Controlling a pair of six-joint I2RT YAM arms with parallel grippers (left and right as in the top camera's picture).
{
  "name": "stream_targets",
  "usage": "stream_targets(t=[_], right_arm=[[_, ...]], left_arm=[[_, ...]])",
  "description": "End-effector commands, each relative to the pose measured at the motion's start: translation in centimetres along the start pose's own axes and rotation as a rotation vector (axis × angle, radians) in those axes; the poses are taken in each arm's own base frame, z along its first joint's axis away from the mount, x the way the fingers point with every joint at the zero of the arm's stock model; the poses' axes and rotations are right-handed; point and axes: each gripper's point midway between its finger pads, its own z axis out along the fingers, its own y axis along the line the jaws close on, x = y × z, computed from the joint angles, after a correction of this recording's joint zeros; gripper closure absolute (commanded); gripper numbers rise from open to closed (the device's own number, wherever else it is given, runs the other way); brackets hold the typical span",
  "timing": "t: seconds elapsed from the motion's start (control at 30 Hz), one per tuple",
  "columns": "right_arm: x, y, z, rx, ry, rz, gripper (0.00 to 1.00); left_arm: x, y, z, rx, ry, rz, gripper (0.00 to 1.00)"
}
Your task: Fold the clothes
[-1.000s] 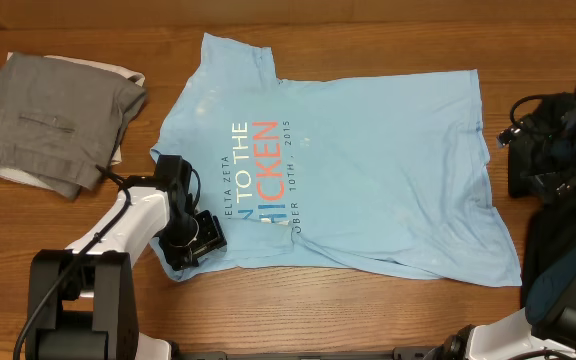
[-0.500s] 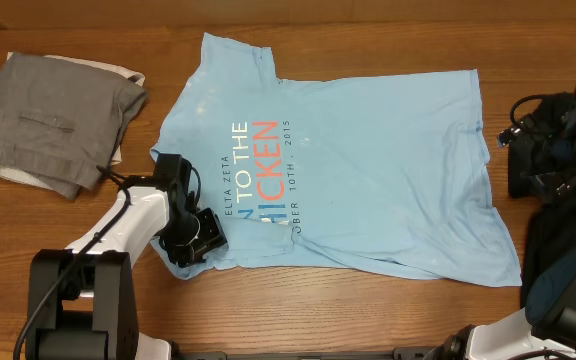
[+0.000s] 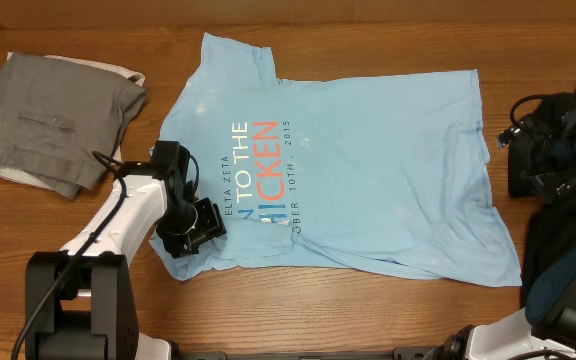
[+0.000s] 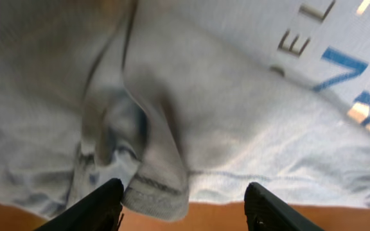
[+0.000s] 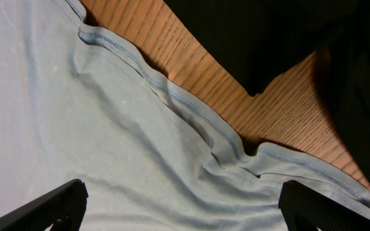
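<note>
The clothes are one light blue T-shirt (image 3: 368, 170) lying spread on the wooden table, its blue and orange print facing up. My left gripper (image 3: 194, 226) is low over the shirt's near-left sleeve. In the left wrist view it (image 4: 184, 206) is open, and a bunched fold of sleeve hem (image 4: 153, 192) lies between the jaws, against the left finger (image 4: 101, 205). My right gripper (image 3: 524, 150) hovers at the shirt's right edge. In the right wrist view it (image 5: 182, 192) is wide open over the wrinkled hem (image 5: 172, 90), gripping nothing.
A folded grey garment (image 3: 53, 115) lies at the far left of the table, on something white. Dark fabric (image 5: 268, 38) lies past the shirt's right hem. Bare wood (image 3: 318, 310) runs along the front edge.
My left gripper has shifted slightly away from the front edge over the sleeve. Its jaws narrowed a little and widened again. The right arm has not moved.
</note>
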Motion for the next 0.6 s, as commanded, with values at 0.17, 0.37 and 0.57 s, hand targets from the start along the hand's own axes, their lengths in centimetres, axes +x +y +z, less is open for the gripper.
stream_targets(t=[0.17,0.37,0.57], right_arm=[[-0.4,0.6,-0.7,-0.018,-0.024,-0.012,0.0],[-0.4,0.6,-0.7,-0.018,-0.024,-0.012,0.0],[-0.4,0.6,-0.7,-0.019,-0.024,-0.012,0.0]], left_arm=[[-1.0,0.1,0.3,-0.003,-0.046,0.001,0.4],[-1.0,-0.4,0.4,0.021,-0.043,0.005,0.43],[-0.7,-1.6,0.3,0.088,-0.02,0.011,0.39]])
